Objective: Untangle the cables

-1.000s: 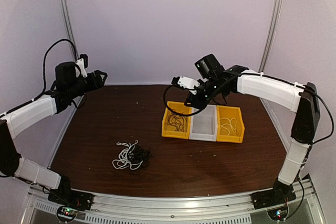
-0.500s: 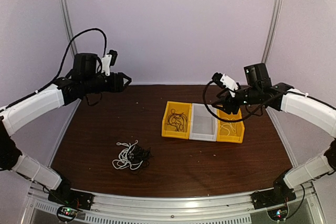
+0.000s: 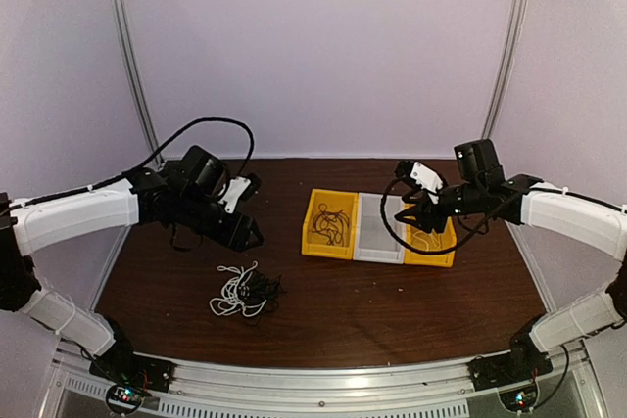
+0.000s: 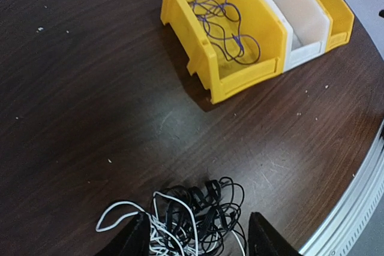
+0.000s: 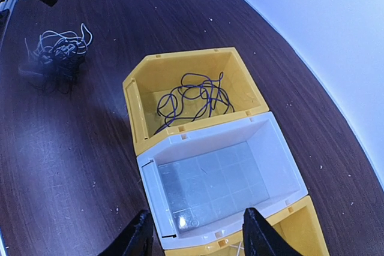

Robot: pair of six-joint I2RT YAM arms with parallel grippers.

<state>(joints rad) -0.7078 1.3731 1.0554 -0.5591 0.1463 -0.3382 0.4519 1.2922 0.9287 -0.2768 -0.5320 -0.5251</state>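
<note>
While the left gripper point(image 4: 201, 241) hangs near the tangled clump of black and white cables point(image 4: 191, 217), I see its fingers spread wide with nothing gripped. The clump lies on the dark brown wooden table point(image 3: 392, 310), toward its front edge and well apart from the row of three plastic bins. The right gripper point(image 5: 195, 238), likewise wide and empty, hovers over the white middle bin point(image 5: 222, 175). A thin dark blue cable point(image 5: 198, 95) lies in the left yellow bin point(image 5: 180, 58).

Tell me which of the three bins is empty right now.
The white middle bin: only its bare floor shows. The left yellow bin holds a dark cable, the right yellow bin a white cable.
</note>
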